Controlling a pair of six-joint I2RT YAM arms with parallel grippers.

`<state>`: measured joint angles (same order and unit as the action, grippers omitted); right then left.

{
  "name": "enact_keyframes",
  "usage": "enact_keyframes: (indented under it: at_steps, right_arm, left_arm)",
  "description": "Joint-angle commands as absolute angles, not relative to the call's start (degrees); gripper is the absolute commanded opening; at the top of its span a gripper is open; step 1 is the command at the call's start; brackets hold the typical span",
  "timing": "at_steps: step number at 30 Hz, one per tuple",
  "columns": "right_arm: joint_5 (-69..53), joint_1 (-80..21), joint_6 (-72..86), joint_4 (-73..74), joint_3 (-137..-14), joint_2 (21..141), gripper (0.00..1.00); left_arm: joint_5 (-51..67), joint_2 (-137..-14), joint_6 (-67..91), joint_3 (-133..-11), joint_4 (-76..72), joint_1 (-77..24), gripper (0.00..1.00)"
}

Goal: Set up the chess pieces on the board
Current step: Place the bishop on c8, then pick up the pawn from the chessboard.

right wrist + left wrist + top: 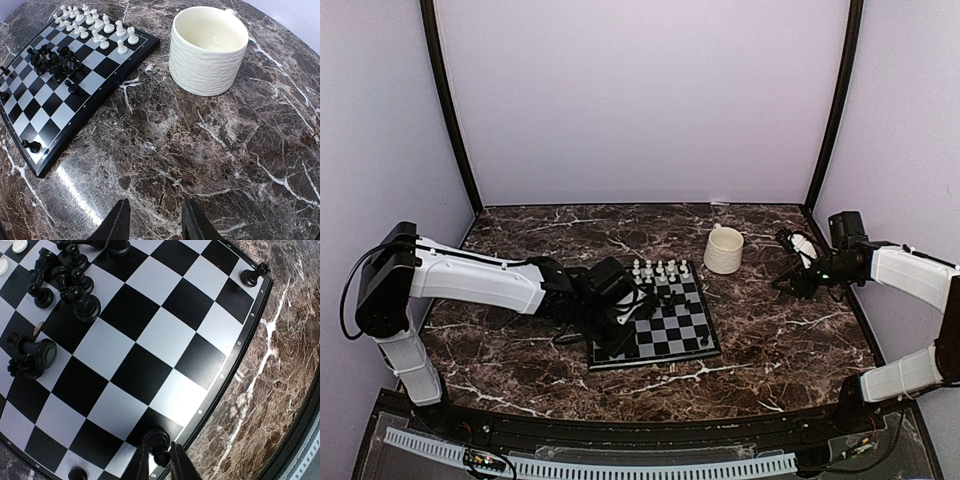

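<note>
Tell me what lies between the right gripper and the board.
Right wrist view: only bare marble tabletop separates the right gripper from the board; the mug stands aside.

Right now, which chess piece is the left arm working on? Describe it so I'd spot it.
Find the black-and-grey checkered chessboard on the dark marble tabletop, then its near-edge row. Toward that row's left end, the left gripper pinches a black back-row piece, larger than a pawn, apart from the heaped black pieces midboard.
</note>
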<state>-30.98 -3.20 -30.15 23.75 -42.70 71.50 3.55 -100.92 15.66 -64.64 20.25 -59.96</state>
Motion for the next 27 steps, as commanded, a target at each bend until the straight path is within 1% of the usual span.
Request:
enact_keyframes:
  at_steps: [1, 5, 10, 13, 14, 16, 20, 22, 23, 27]
  right_arm:
    - [-30.9, -2.8, -30.7, 22.6, -42.0, 71.5, 0.37]
    - [-30.9, -2.8, -30.7, 22.6, -42.0, 71.4, 0.37]
    - [-31.0, -2.8, -30.7, 22.7, -42.2, 71.4, 0.37]
    - [-31.8, -3.1, -31.0, 24.9, -44.3, 71.9, 0.37]
    - [-32.0, -3.5, -31.1, 25.5, -45.2, 72.2, 0.37]
    - [-30.6, -5.3, -32.7, 28.1, -47.1, 73.0, 0.37]
    - [-24.4, -12.8, -35.5, 33.3, -52.5, 76.5, 0.37]
    - [-23.1, -15.9, -36.3, 35.5, -55.7, 78.7, 0.37]
    - [-22.9, -17.4, -36.7, 36.3, -57.3, 80.0, 0.36]
    - [-22.2, -22.6, -36.4, 37.7, -64.2, 86.6, 0.33]
  left_arm:
    - [3.3, -101.3, 15.7, -65.2, 21.2, -60.2, 0.19]
    - [3.1, -101.3, 15.7, -65.6, 21.5, -60.2, 0.23]
    - [3.0, -99.4, 15.3, -67.0, 22.3, -60.4, 0.37]
    - [2.3, -96.7, 13.9, -69.7, 23.8, -60.5, 0.43]
    - [1.8, -95.6, 13.4, -71.5, 25.0, -60.5, 0.46]
    - [0.9, -94.1, 11.7, -74.3, 26.8, -60.5, 0.48]
    - [-5.6, -91.2, 7.4, -78.6, 29.8, -59.2, 0.52]
    - [-6.0, -90.1, 6.1, -79.3, 29.8, -56.1, 0.55]
    - [-5.5, -89.8, 5.7, -79.4, 29.5, -53.0, 0.56]
    - [-3.1, -89.5, 3.6, -79.2, 24.2, -42.8, 0.56]
